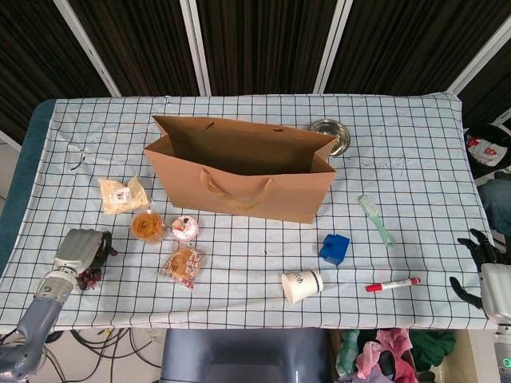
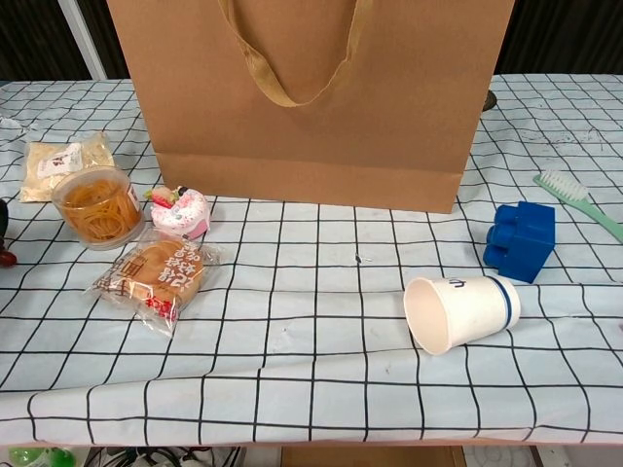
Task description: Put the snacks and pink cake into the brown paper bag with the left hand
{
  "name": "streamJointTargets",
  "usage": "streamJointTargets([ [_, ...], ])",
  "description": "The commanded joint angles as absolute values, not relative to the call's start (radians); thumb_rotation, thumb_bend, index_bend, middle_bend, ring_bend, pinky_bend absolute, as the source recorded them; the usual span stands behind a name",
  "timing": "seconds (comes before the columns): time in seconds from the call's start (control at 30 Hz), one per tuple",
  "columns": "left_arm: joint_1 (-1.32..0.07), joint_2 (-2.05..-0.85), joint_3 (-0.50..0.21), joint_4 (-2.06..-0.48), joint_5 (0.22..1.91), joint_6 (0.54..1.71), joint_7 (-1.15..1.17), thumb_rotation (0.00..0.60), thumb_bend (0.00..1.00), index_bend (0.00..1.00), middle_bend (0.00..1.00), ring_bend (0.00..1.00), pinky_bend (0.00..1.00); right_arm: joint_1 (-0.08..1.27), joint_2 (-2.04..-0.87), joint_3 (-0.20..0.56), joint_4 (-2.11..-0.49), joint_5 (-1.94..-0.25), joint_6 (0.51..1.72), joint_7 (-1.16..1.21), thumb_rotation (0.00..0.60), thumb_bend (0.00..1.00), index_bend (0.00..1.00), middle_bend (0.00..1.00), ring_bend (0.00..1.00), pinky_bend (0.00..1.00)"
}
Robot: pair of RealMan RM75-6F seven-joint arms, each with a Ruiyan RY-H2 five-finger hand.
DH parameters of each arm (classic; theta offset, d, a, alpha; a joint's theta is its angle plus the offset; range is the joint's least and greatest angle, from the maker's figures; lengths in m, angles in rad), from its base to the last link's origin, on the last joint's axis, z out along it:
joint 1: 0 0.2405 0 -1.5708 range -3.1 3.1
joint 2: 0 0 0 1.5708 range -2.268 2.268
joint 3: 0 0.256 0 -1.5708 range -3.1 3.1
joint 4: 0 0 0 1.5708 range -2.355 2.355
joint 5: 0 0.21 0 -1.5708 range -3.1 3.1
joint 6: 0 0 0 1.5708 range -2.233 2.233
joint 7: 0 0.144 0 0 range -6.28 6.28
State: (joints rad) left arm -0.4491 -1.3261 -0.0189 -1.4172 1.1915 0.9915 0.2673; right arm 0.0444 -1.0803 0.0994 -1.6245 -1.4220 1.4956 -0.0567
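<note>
The left hand point(image 1: 80, 249) is seen at the table's left edge, curled over a dark bunch of grapes point(image 1: 88, 277) that is largely hidden beneath it; they are gripped. Just right, the clear packet of pale snacks point(image 1: 122, 195), the round clear tub of orange-brown rubber bands, the pink cake point(image 1: 185, 227) and the wrapped brown pastry point(image 1: 183, 263) lie before the upright brown paper bag point(image 1: 239, 171). The right hand point(image 1: 481, 263), partly cut off, is held with fingers spread, empty.
</note>
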Motion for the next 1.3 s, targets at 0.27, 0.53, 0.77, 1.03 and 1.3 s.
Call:
streamJointTargets([
  [0.27, -0.435, -1.302, -0.023, -1.452, 1.235, 1.031, 0.225, 0.600, 0.48, 0.63, 0.69, 0.55, 0.65, 0.042, -1.078, 0.101, -1.626, -1.423, 1.500, -0.051, 0.600, 0.21, 0.21, 0.11, 0.25, 0.33],
  [0.53, -0.389, -1.215, -0.036, -1.549, 1.334, 1.169, 0.142, 0.600, 0.48, 0.64, 0.69, 0.55, 0.65, 0.041, -1.077, 0.101, -1.626, -1.424, 1.501, -0.049, 0.600, 0.21, 0.21, 0.11, 0.25, 0.33],
  [0.77, -0.362, -1.132, -0.065, -1.658, 1.399, 1.283, 0.133, 0.600, 0.48, 0.64, 0.69, 0.55, 0.65, 0.039, -1.075, 0.102, -1.628, -1.423, 1.505, -0.041, 0.600, 0.21, 0.21, 0.11, 0.25, 0.33],
  [1.03, -0.409, -1.018, -0.161, -1.854, 1.400, 1.314, 0.230, 0.600, 0.48, 0.64, 0.69, 0.55, 0.65, 0.036, -1.070, 0.104, -1.627, -1.423, 1.508, -0.025, 0.600, 0.21, 0.21, 0.11, 0.25, 0.33],
  [1.3, -0.492, -0.944, -0.294, -2.012, 1.289, 1.323, 0.428, 0.600, 0.48, 0.64, 0.69, 0.55, 0.65, 0.035, -1.067, 0.108, -1.620, -1.415, 1.504, -0.010, 0.600, 0.21, 0.21, 0.11, 0.25, 0.33],
])
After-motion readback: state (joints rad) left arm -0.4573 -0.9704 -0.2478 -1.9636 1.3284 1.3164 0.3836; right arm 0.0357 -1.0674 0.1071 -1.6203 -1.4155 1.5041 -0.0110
